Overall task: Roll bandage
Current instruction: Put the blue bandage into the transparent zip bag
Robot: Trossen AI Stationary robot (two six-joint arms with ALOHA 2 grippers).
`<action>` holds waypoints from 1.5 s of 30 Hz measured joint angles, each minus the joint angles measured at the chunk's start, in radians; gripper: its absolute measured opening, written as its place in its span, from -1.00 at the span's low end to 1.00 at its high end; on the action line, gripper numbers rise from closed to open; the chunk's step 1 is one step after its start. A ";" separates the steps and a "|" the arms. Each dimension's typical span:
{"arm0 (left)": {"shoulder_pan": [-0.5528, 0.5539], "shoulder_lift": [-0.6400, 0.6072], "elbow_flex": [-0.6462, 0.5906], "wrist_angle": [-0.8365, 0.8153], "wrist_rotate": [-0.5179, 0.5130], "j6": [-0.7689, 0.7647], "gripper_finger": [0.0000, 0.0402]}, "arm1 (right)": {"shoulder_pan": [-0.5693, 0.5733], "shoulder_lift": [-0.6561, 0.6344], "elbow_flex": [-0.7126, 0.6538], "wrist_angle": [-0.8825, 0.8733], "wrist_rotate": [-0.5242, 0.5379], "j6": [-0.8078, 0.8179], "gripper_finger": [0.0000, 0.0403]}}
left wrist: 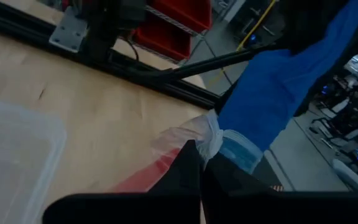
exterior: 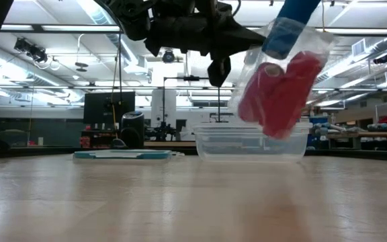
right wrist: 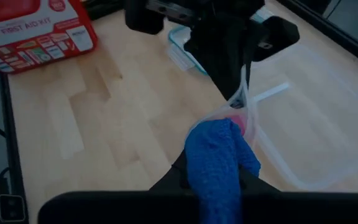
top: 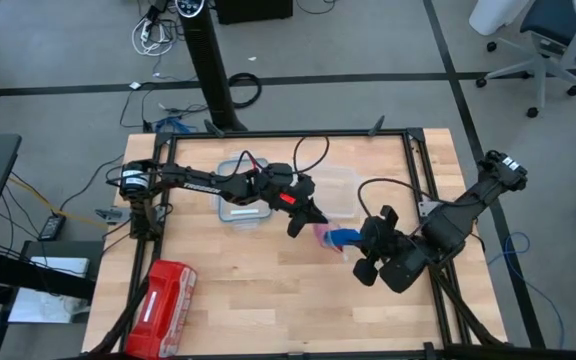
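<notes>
Both pincers meet just right of the middle of the high view, above the worktop (top: 268,300). The left pincer (top: 294,226) has its fingers pressed together, pinching the top edge of a clear bag (exterior: 284,74); in the left wrist view the bag's bunched plastic sits right at the dark fingertips (left wrist: 191,163). The right pincer (top: 360,243) is clamped on the bandage (right wrist: 219,165), whose blue fabric comes out of the bag's mouth and runs back between that arm's own fingers. In the high view the bandage (top: 343,238) shows as a short blue stretch between the two pincers, with a pink patch of the bag just to its left.

In the low view the bag hangs clear of the worktop in the upper right of the frame, tilted, with red rolls (exterior: 281,94) inside it and the bandage (exterior: 294,13) rising out of its top.

Behind the bag stands a clear tub (exterior: 250,142), open-topped; its lid (top: 240,195), teal-rimmed, lies flat to the left of it in the high view. A red first aid pouch (top: 163,308) lies at the lower left of the high view, well apart from the pincers.

The worktop is pale wood in a black frame. Beyond it the room shows grey floor, office chairs at the upper right of the high view, ceiling strip lights and a dark monitor (exterior: 108,107).
</notes>
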 joint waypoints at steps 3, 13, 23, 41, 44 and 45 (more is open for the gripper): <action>0.000 0.000 0.000 -0.017 -0.017 -0.001 -1.00 | 0.016 -0.003 0.000 -0.005 0.001 0.001 -1.00; 0.000 0.000 0.000 -0.085 -0.058 -0.004 -1.00 | 0.056 -0.003 0.023 -0.082 0.015 0.049 -1.00; -0.019 0.000 0.000 -0.082 -0.071 -0.033 -1.00 | 0.070 0.023 0.029 -0.102 0.112 0.044 -1.00; -0.020 0.000 0.000 -0.065 -0.083 -0.055 -1.00 | 0.150 0.192 0.021 -0.174 0.293 0.248 -1.00; -0.020 0.000 0.000 -0.062 -0.082 -0.055 -1.00 | 0.177 0.210 0.021 -0.203 0.354 0.288 -1.00; -0.020 0.000 0.000 -0.057 -0.082 -0.055 -1.00 | 0.185 0.217 0.021 -0.215 0.377 0.307 -1.00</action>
